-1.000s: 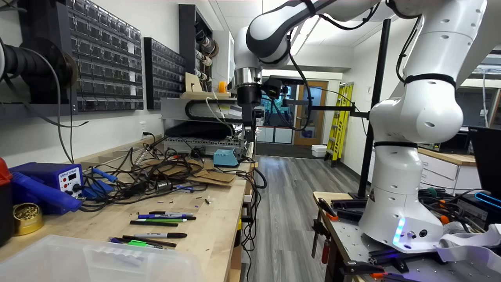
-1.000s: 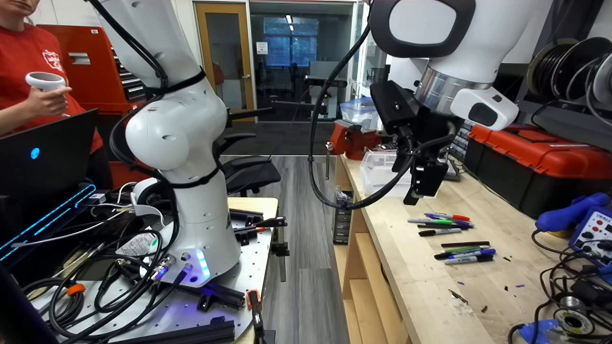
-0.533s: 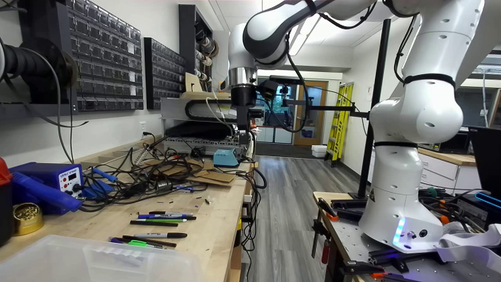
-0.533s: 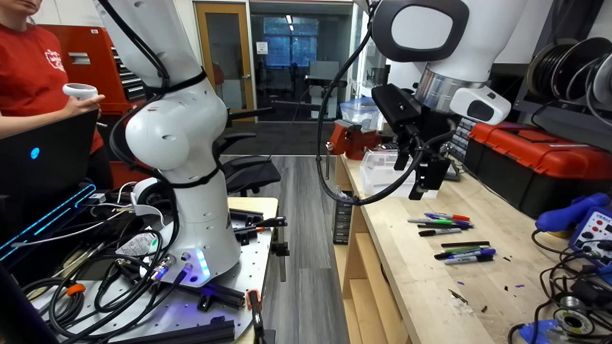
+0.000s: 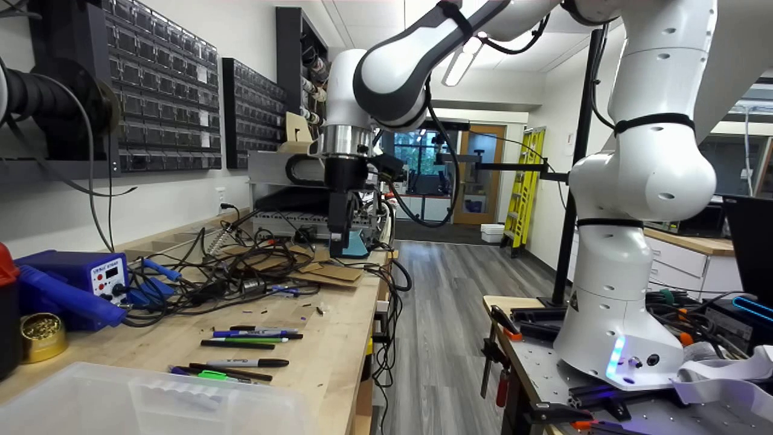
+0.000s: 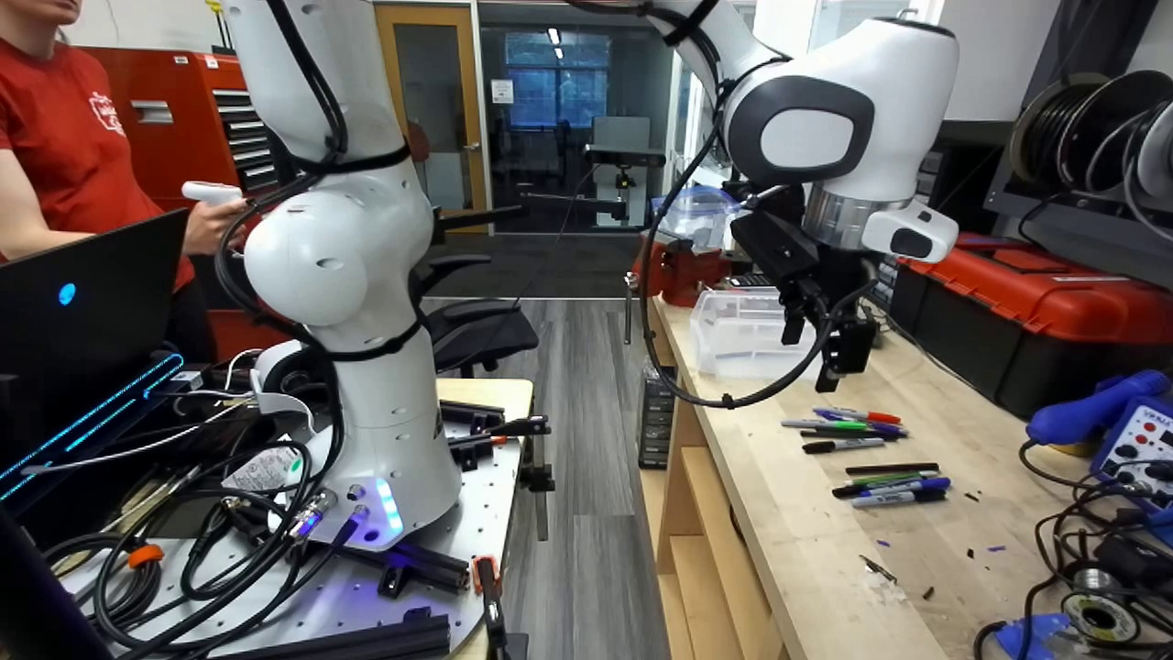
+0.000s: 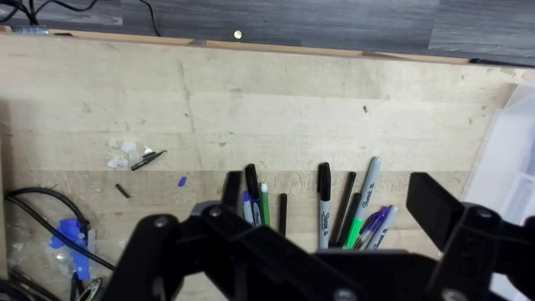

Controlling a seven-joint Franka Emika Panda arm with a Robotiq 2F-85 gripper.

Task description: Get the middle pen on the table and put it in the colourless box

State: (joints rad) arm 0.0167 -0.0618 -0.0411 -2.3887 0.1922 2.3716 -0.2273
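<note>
The middle pen is a grey marker with a black cap (image 5: 247,363). It lies on the pale wooden table (image 5: 326,356) between two groups of pens, and also shows in an exterior view (image 6: 843,445). In the wrist view the middle pen (image 7: 324,217) lies between the fingers in the picture, its lower end hidden by the gripper. My gripper (image 6: 811,359) is open and empty, well above the table and pens; it also shows in an exterior view (image 5: 336,244). The colourless box (image 6: 733,344) stands beyond the pens, and shows at the wrist view's right edge (image 7: 497,154).
One pen group (image 5: 253,338) lies on one side of the middle pen, another (image 6: 852,422) on the other. Tangled cables (image 5: 241,266) and a blue soldering station (image 5: 84,278) lie along the table. A red-and-black toolbox (image 6: 1026,321) and red vise (image 6: 674,270) stand near the box.
My gripper has come lower and moved left over the table in an exterior view, slightly right in another. The pens and box have not moved.
</note>
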